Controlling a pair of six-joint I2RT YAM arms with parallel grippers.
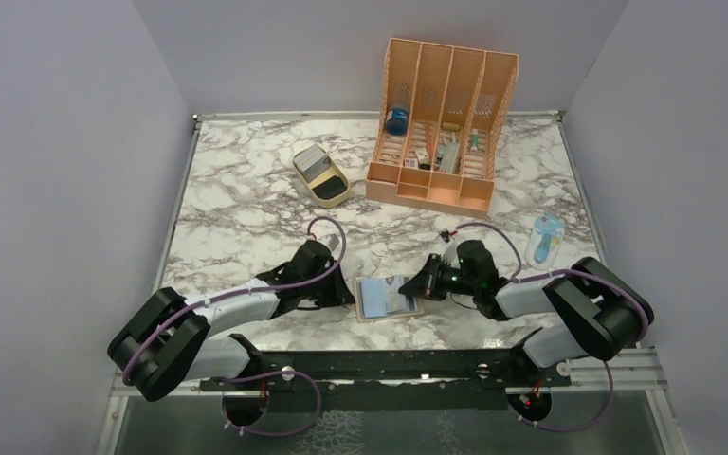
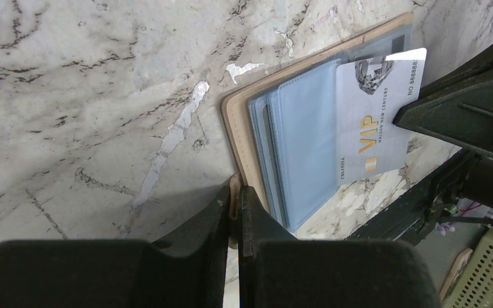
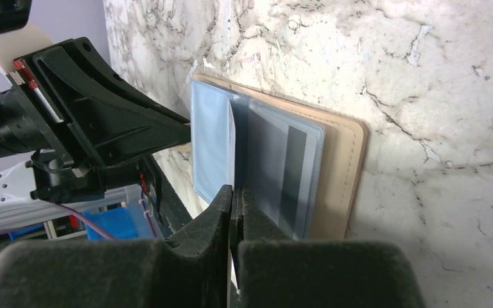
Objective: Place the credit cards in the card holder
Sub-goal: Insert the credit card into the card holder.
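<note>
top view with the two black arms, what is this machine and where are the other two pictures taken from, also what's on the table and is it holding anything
It is two robot arms bolted to a marble table, filmed from above in the top view. The other two pictures come from small cameras on each wrist, looking along that arm's own fingers. The left gripper is pinched shut on the tan edge of the card holder, which lies open with its light-blue pockets up. The right gripper is shut on a silver VIP credit card at those pockets. Farther back stand an orange slotted organizer and a tan oval tray.
</note>
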